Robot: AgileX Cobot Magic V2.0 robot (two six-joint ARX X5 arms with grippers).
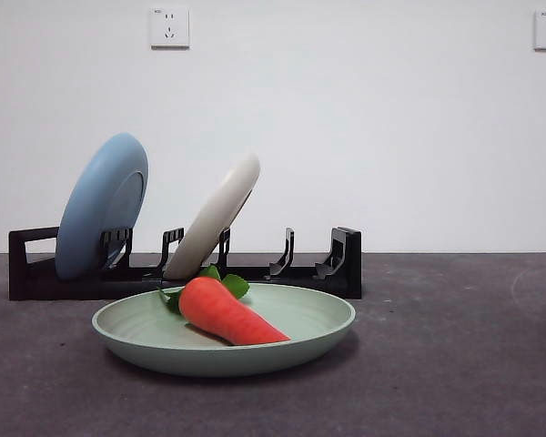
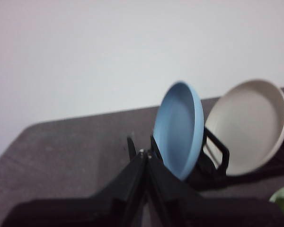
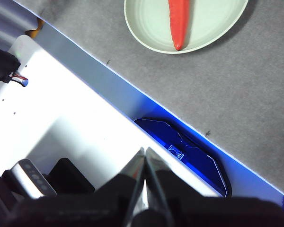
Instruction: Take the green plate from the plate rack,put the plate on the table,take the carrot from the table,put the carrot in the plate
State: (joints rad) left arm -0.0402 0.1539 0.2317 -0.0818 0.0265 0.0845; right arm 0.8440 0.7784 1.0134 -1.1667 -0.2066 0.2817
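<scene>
The green plate (image 1: 300,332) lies flat on the dark grey table (image 1: 455,364) in front of the black plate rack (image 1: 341,264). The carrot (image 1: 226,312) rests inside it, leaves toward the rack. In the right wrist view the green plate (image 3: 151,26) with the carrot (image 3: 179,21) shows far off on the table (image 3: 203,85). My right gripper (image 3: 145,158) is shut and empty, pulled back over the table's white edge. My left gripper (image 2: 144,156) is shut and empty, off to the side of the rack (image 2: 217,156). Neither arm shows in the front view.
A light blue plate (image 1: 100,205) and a cream-white plate (image 1: 214,218) lean in the rack's slots; both also appear in the left wrist view, light blue plate (image 2: 180,127) and cream-white plate (image 2: 246,125). A white ledge (image 3: 61,118) and a blue-lit fitting (image 3: 184,151) border the table.
</scene>
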